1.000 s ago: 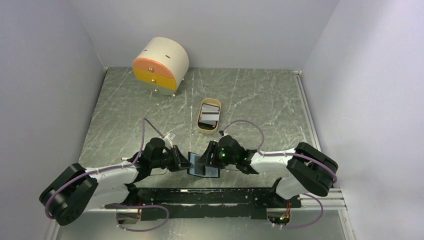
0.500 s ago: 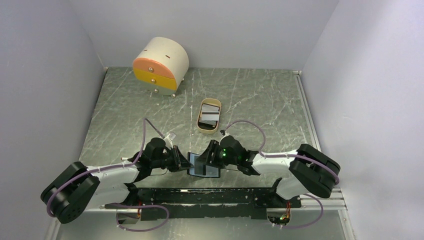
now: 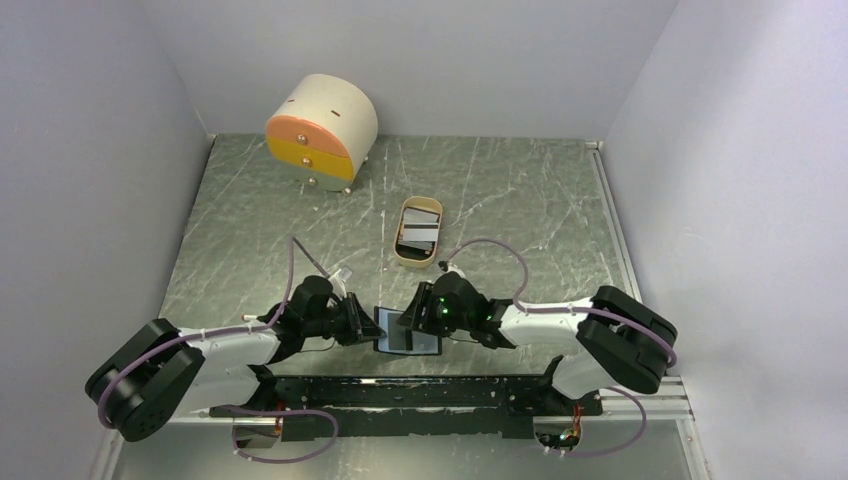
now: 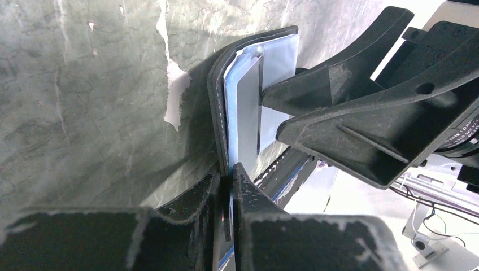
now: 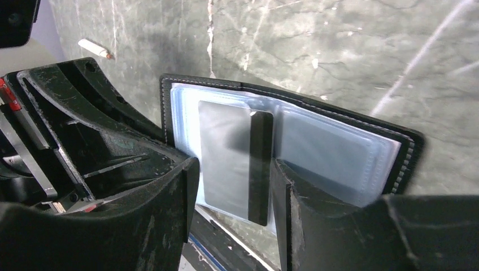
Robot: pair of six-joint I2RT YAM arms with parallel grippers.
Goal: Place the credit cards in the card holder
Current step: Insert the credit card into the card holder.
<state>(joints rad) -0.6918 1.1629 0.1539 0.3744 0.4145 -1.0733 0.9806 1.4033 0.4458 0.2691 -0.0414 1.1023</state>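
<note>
Two grippers, lower centre: left gripper (image 4: pixel 230 169) pinched tight on card holder (image 4: pixel 217 84) edge, apparently propping it open; right gripper (image 5: pixel 234 164) half-spread, open over a card (image 5: pixel 226 135) already in the holder.

We can read no word, brand or number anywhere. The one trace of lettering is a short line of small white print (image 4: pixel 460 134) on the black housing of the right gripper (image 4: pixel 271 113), at the right edge of the left wrist view, too small and slanted for us to make out. The grey card (image 5: pixel 226 164) and the card holder (image 5: pixel 339 152) show us no legible marks.
</note>
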